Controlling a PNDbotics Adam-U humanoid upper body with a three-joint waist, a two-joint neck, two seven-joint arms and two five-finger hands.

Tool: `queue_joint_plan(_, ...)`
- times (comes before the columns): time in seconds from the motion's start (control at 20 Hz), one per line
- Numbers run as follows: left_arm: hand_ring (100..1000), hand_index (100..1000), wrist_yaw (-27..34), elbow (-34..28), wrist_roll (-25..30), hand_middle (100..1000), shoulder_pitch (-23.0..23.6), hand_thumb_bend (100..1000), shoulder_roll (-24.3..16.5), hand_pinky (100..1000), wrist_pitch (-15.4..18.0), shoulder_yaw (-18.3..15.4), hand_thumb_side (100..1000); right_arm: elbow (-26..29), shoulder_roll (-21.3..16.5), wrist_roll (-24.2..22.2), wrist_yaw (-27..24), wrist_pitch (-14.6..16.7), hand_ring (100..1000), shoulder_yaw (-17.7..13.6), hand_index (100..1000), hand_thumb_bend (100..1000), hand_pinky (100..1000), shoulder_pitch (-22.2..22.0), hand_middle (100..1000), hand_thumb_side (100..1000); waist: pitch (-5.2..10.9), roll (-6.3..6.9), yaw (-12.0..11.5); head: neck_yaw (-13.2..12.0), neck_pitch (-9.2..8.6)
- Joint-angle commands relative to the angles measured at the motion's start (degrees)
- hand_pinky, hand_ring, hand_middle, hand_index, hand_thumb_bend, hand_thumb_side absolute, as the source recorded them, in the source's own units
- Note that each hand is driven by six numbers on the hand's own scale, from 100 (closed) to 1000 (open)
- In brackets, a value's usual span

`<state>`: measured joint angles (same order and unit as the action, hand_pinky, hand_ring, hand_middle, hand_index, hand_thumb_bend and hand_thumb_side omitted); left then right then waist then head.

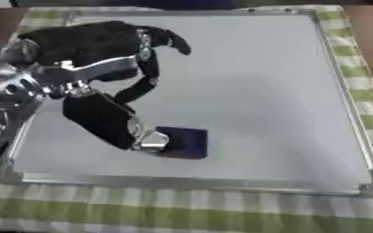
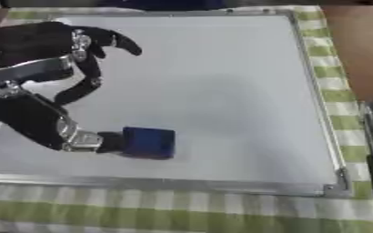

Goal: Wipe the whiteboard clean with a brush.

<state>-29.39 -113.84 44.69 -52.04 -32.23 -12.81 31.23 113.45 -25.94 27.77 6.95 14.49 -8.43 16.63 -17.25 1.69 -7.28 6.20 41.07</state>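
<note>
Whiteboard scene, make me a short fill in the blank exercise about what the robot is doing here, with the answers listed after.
1. The hand above the dark blue brush is the robot's ____ hand.
2. The brush rests on the ____, near its front edge.
3. The whiteboard lies on a cloth checked in white and ____.
4. The whiteboard's frame is ____ in colour.

Missing words: left; whiteboard; green; silver

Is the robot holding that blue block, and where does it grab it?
The left hand is above the dark blue brush and isn't touching it. The thumb and fingers are off it.
</note>
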Motion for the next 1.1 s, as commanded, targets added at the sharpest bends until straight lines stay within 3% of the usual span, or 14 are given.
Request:
queue_joint_plan(0.05,1000,151,-0.44,-0.75,1.60,900,-0.61,589,-1.06,827,-1.15,0.85,682,1.14,-0.70,-0.28,0.24,0.05,529,-0.20,414,100,601,0.57,484,804,0.87,-0.09,0.26,-0.21,-0.69)
queue_joint_plan(0.2,1000,135,-1.89,-0.75,2.92,838,-0.47,560,-1.17,810,-2.20,2.18,637,1.14,-0.65,-0.38,0.24,0.05,529,-0.15,414,100,601,0.57,484,804,0.79,-0.08,0.41,-0.31,-0.74)
queue_joint_plan(0.65,975,114,-6.34,0.35,5.48,773,0.85,482,-1.15,770,-5.20,4.40,530,1.14,-0.40,-0.67,0.29,0.01,528,-0.09,413,100,602,0.70,482,805,0.31,-0.12,0.69,-0.54,-1.32)
queue_joint_plan(1.1,962,100,-8.53,6.37,1.88,807,0.60,400,0.87,722,-3.84,5.61,465,1.14,0.00,-1.00,0.55,-0.20,527,-0.05,410,100,603,0.81,480,806,-0.34,-0.14,1.19,-0.82,-1.88)
